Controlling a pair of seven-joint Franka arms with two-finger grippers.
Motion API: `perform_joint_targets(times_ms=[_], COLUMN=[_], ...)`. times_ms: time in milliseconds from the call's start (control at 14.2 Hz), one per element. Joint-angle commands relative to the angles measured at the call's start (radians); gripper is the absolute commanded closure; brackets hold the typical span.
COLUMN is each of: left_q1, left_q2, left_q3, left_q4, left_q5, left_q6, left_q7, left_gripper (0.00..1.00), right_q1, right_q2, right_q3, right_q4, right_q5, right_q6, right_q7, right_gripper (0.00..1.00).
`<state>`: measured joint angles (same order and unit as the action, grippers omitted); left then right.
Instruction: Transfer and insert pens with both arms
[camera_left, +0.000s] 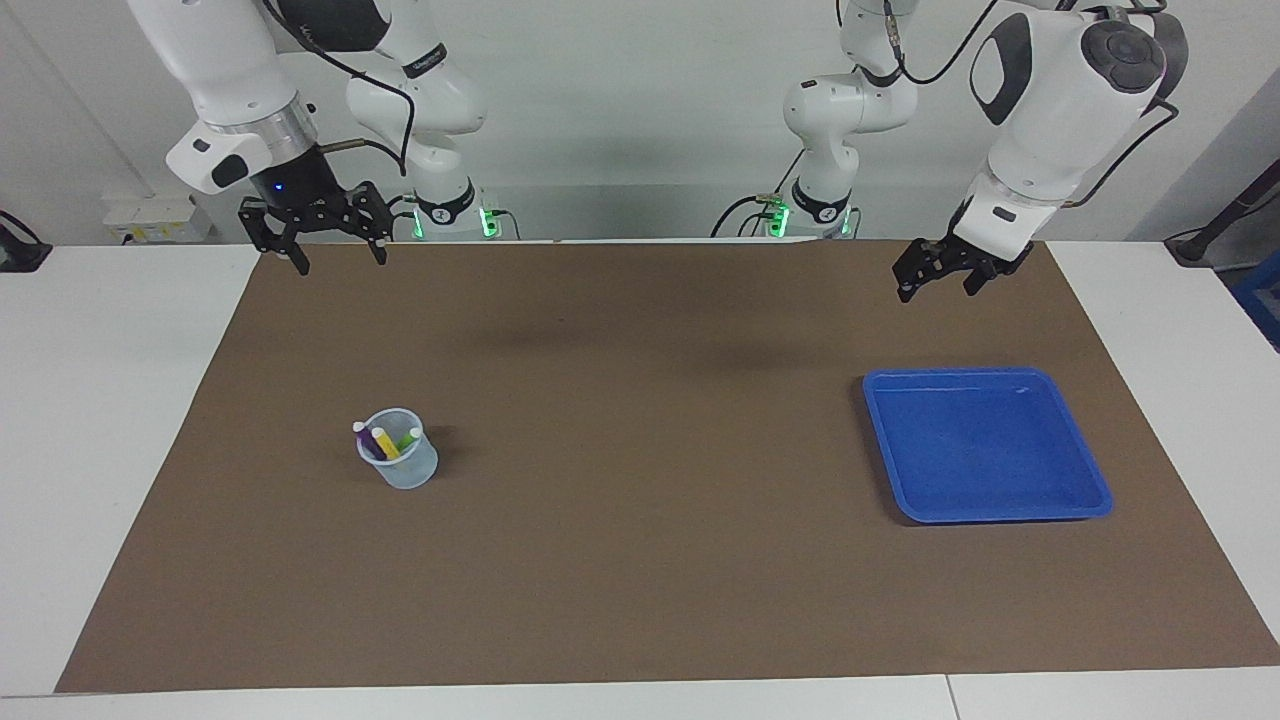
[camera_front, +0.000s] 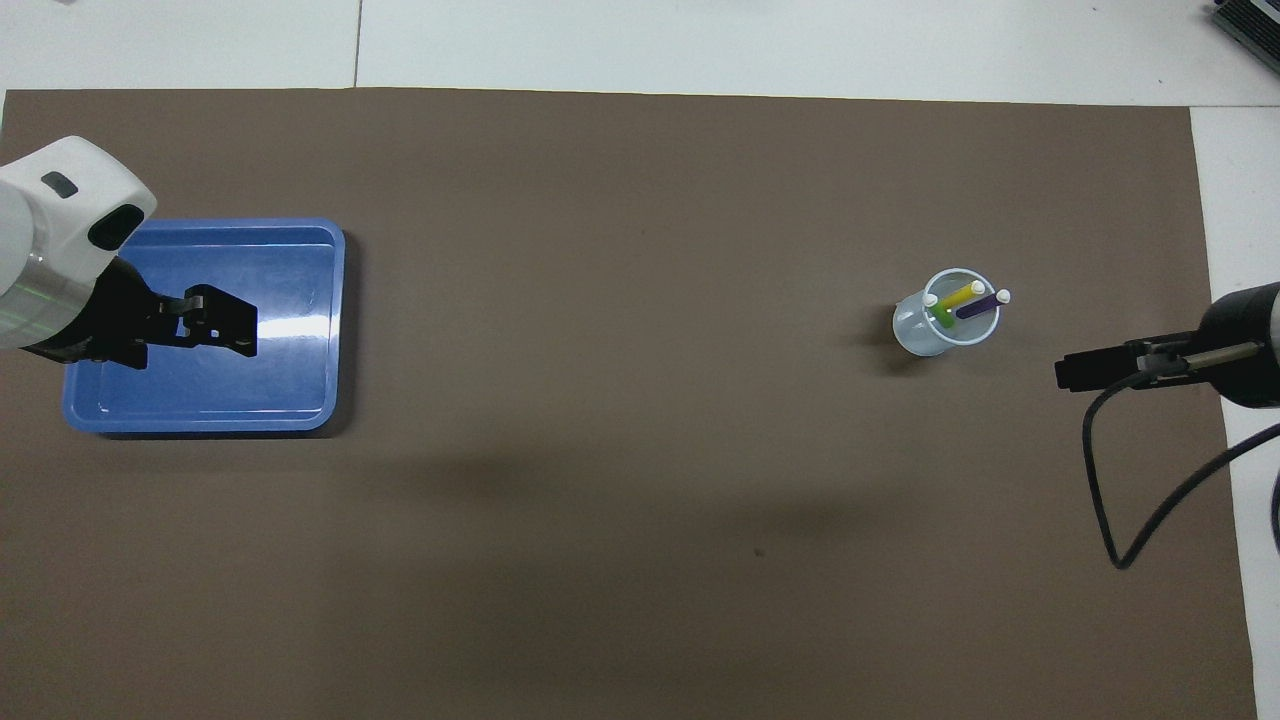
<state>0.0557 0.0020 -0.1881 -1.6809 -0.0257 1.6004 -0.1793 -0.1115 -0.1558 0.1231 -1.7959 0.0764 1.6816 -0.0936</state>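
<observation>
The three pens stand together in a clear plastic cup (camera_left: 398, 462) on the brown mat, toward the right arm's end: purple (camera_left: 368, 438), yellow (camera_left: 385, 443) and green (camera_left: 408, 438), pale ends up. The overhead view shows the cup (camera_front: 915, 335) with the green (camera_front: 940, 312), yellow (camera_front: 962, 296) and purple (camera_front: 982, 305) pens. My right gripper (camera_left: 338, 258) (camera_front: 1068, 372) is open and empty, up in the air over the mat's edge, well apart from the cup. My left gripper (camera_left: 938, 285) (camera_front: 232, 325) is open and empty, raised over the tray.
A blue tray (camera_left: 1095, 495) (camera_front: 290, 385) with nothing in it lies on the mat toward the left arm's end. The brown mat (camera_left: 650, 480) covers most of the white table. A black cable (camera_front: 1100, 480) loops from the right arm.
</observation>
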Motion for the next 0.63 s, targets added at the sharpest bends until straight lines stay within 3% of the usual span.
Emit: perform_joint_targets(times_ms=[0,562], left_q1=[-0.014,-0.014], left_q2=[-0.014,-0.013], left_q3=[0.01,0.006], left_q4=[-0.011,-0.011], left_q5=[0.013,0.013], left_q6=[0.015,0.023], left_q7=[0.011,0.011], left_gripper=[0.0,0.0], right_q1=[-0.007,-0.007], right_q2=[-0.016,-0.016], right_q3=[0.006,0.009], right_q4=[-0.016,-0.019], right_q5=[0.02,0.02], right_q6=[-0.006,-0.003], right_q7=[0.014,0.011], right_gripper=[0.0,0.0])
